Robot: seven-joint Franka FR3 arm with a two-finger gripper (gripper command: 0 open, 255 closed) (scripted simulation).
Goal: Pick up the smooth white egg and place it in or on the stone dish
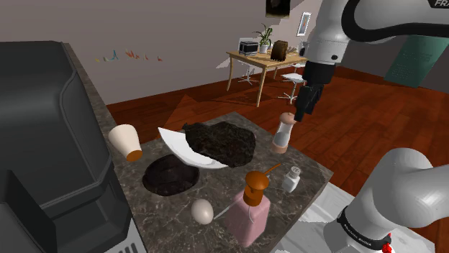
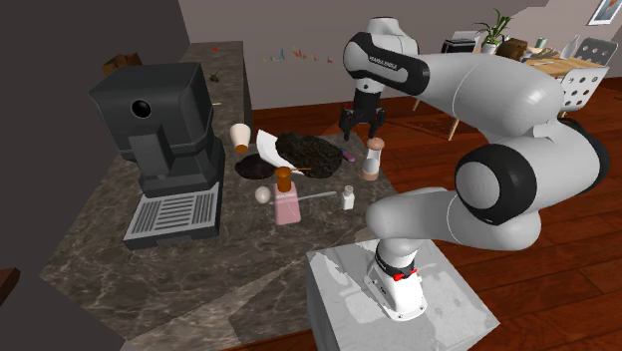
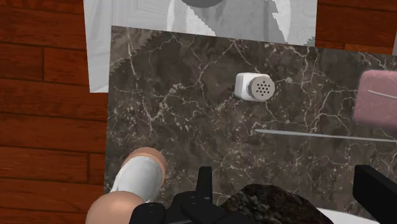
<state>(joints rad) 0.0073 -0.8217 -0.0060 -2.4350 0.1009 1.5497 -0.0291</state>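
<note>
The smooth white egg [image 1: 202, 211] [image 2: 262, 195] lies on the dark marble counter [image 1: 309, 176] near its front edge, beside a pink bottle [image 1: 250, 213]. Just behind the egg sits a dark round stone dish [image 1: 170, 175] [image 2: 255, 170]. Farther back, a rough black lump [image 1: 219, 141] [image 3: 273, 203] rests on a white plate [image 1: 180, 144]. My gripper [image 1: 306, 104] [image 2: 362, 125] [image 3: 289, 191] hangs open and holds nothing. It is high over the counter's far right corner, above a pepper mill [image 1: 285, 133], well away from the egg.
A large black coffee machine [image 1: 50, 144] [image 2: 169, 140] fills the counter's left side. A tipped white cup [image 1: 126, 141] lies beside it. A small white shaker [image 1: 291, 177] [image 3: 256, 86] stands right of the pink bottle [image 3: 376, 97]. The pepper mill [image 3: 137, 184] is close beneath the gripper.
</note>
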